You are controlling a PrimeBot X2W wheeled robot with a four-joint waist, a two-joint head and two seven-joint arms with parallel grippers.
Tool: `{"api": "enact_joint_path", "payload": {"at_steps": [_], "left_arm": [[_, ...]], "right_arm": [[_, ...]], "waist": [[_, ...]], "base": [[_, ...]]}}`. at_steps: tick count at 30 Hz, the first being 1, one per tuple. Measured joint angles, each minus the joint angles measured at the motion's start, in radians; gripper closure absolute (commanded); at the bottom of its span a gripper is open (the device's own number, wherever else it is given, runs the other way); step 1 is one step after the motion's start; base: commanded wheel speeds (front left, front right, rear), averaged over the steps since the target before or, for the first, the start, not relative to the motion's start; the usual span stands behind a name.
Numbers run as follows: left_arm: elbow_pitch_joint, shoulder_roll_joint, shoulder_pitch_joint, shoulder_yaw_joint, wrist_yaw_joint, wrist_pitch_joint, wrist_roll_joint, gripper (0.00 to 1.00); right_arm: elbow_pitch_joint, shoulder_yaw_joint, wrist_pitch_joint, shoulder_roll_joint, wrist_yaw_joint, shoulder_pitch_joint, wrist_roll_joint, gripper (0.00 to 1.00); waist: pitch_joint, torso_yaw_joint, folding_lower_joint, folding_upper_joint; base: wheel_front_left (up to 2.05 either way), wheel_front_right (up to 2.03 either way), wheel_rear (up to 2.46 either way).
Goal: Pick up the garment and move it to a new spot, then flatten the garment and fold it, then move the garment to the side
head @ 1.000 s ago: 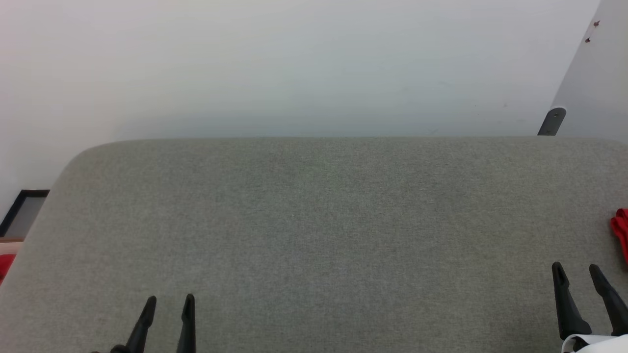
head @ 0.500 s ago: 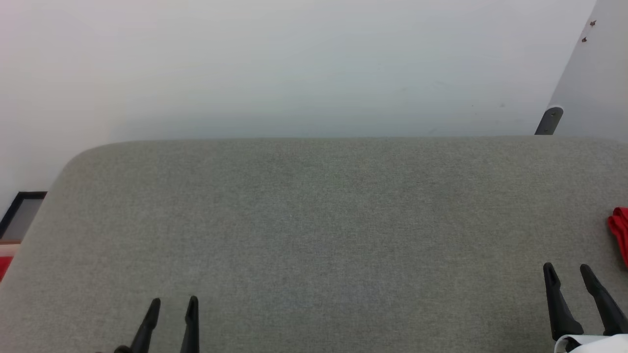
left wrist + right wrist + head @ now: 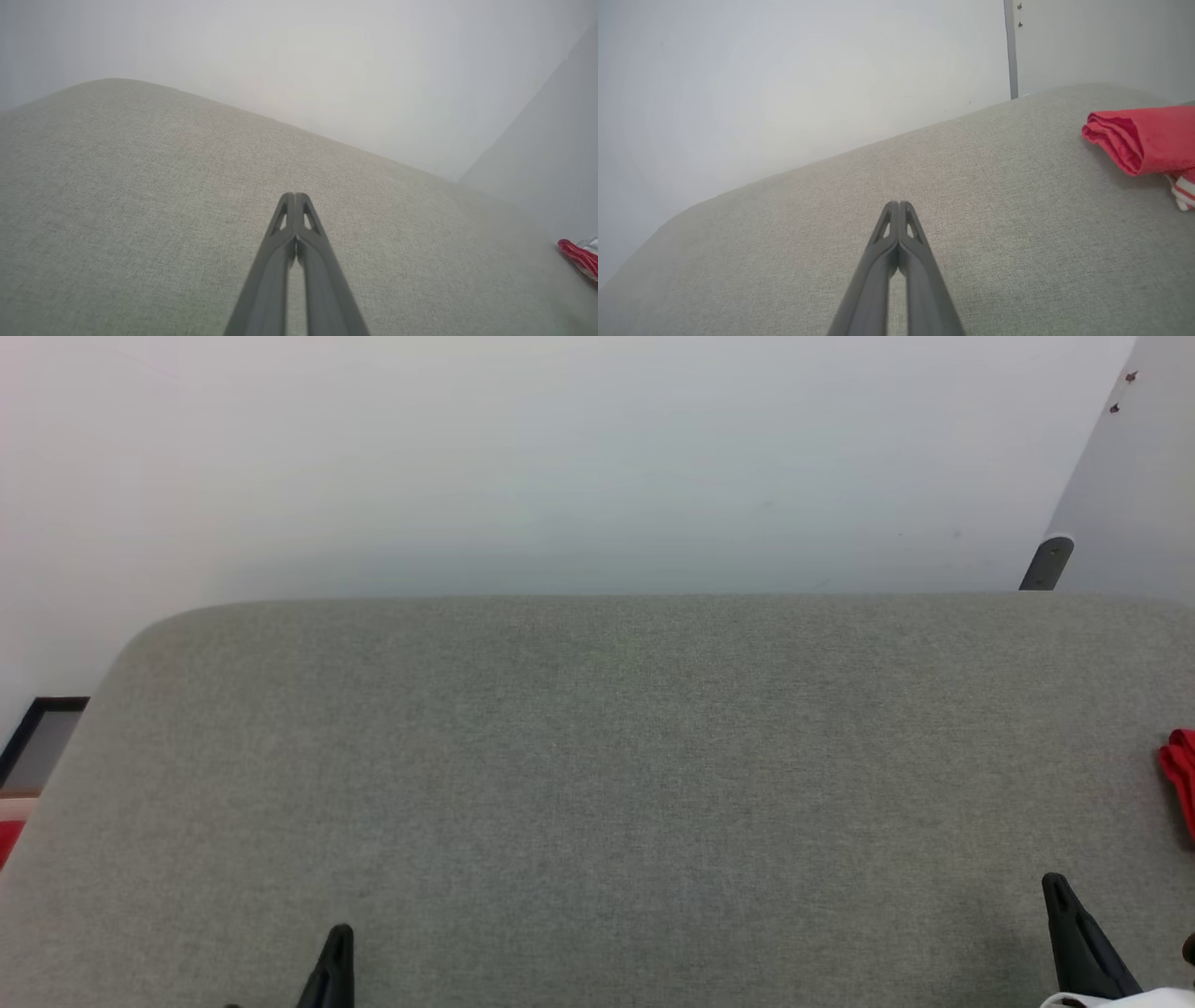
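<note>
The garment (image 3: 1143, 137) lies at the far-right edge of the grey fabric surface (image 3: 597, 756), folded into a compact bundle. The right wrist view shows it best: bright red knit, layers stacked, w/ a rounded fold edge facing the middle of the surface & darker red in the crease between layers. A scrap of striped trim (image 3: 1183, 191), white w/ red lines, pokes out from under the bundle on its near side. In the head view the garment (image 3: 1180, 779) is just a red sliver cut off by the right border. In the left wrist view it's a thin layered red edge (image 3: 578, 255) w/ a pale bit behind.

The left gripper (image 3: 339, 933) is low at near left, fingers pressed together tip to tip (image 3: 295, 196), nothing between them. The right gripper (image 3: 1057, 882) is at near right, likewise clamped shut & empty (image 3: 899, 204). The garment lies to its right & farther back, well apart from it. Both grippers are over bare fabric; the tips don't touch it.

Behind the surface there's a plain pale wall (image 3: 560, 457) & a grey post (image 3: 1047, 565) at far right.
</note>
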Motion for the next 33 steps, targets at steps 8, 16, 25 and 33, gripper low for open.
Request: {"api": "enact_joint_path", "payload": {"at_steps": [8, 16, 25, 33], "left_arm": [[0.016, -0.003, -0.033, 0.005, 0.0, 0.032, -0.133, 1.0], [0.033, -0.006, -0.064, 0.011, 0.0, 0.062, -0.253, 1.0], [0.046, -0.009, -0.091, 0.019, 0.0, 0.096, -0.376, 1.0], [0.059, -0.013, -0.12, 0.028, 0.0, 0.124, -0.488, 1.0]], "right_arm": [[0.016, -0.004, 0.019, 0.014, 0.0, -0.023, 0.12, 1.0], [0.032, -0.01, 0.038, 0.024, 0.0, -0.041, 0.231, 1.0], [0.047, -0.017, 0.057, 0.038, 0.0, -0.062, 0.345, 1.0], [0.06, -0.022, 0.072, 0.047, 0.0, -0.083, 0.447, 1.0]], "waist": [[0.003, 0.002, 0.0, 0.0], [0.006, 0.004, 0.0001, 0.0], [0.009, 0.006, 0.0, 0.0], [0.013, 0.009, 0.0, 0.0]], "base": [[0.0, 0.0, 0.0], [0.0, 0.0, 0.0], [0.0, 0.0, 0.0], [0.0, 0.0, 0.0]]}}
